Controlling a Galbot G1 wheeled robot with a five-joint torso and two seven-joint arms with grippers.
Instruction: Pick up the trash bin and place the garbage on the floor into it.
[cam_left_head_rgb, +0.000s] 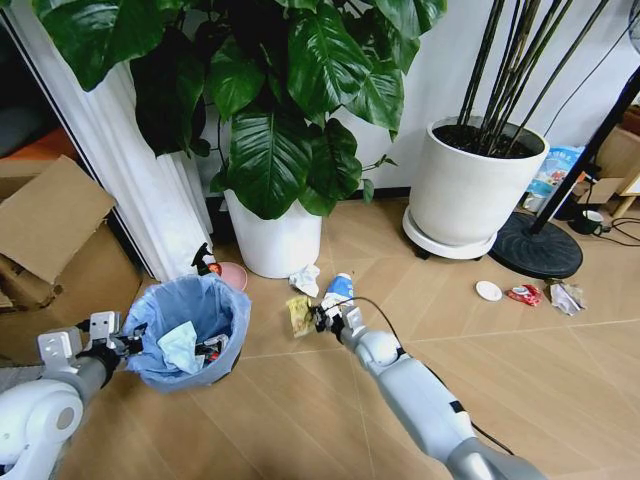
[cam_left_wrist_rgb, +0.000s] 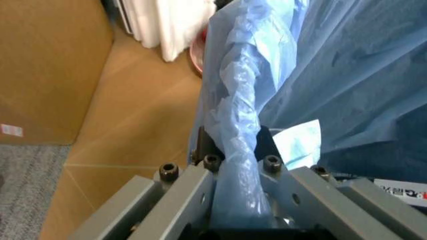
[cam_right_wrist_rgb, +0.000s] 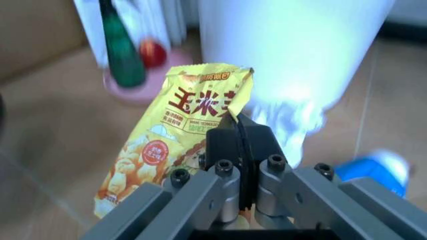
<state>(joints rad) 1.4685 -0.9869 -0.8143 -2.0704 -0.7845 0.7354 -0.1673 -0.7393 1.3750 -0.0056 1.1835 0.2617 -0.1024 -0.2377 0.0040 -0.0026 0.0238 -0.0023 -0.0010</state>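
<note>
The trash bin (cam_left_head_rgb: 190, 330), lined with a light-blue bag, stands on the floor at the left with paper and wrappers inside. My left gripper (cam_left_head_rgb: 125, 345) is shut on its near rim; the left wrist view shows the fingers (cam_left_wrist_rgb: 193, 190) clamping the bagged rim (cam_left_wrist_rgb: 233, 100). In front of the middle plant pot, my right gripper (cam_left_head_rgb: 325, 318) is shut on a yellow snack packet (cam_left_head_rgb: 298, 315), seen close in the right wrist view (cam_right_wrist_rgb: 173, 135). Crumpled white paper (cam_left_head_rgb: 305, 280) and a blue-white cup (cam_left_head_rgb: 338, 288) lie beside it. Farther right lie a white lid (cam_left_head_rgb: 489, 290), a red wrapper (cam_left_head_rgb: 524, 295) and a crumpled wrapper (cam_left_head_rgb: 567, 297).
Two large white plant pots (cam_left_head_rgb: 275, 240) (cam_left_head_rgb: 470, 190) stand at the back, with a black stand base (cam_left_head_rgb: 540, 245) to the right. A green bottle on a pink dish (cam_left_head_rgb: 210, 265) sits behind the bin. Cardboard boxes (cam_left_head_rgb: 50, 230) and a white curtain (cam_left_head_rgb: 150, 190) close off the left.
</note>
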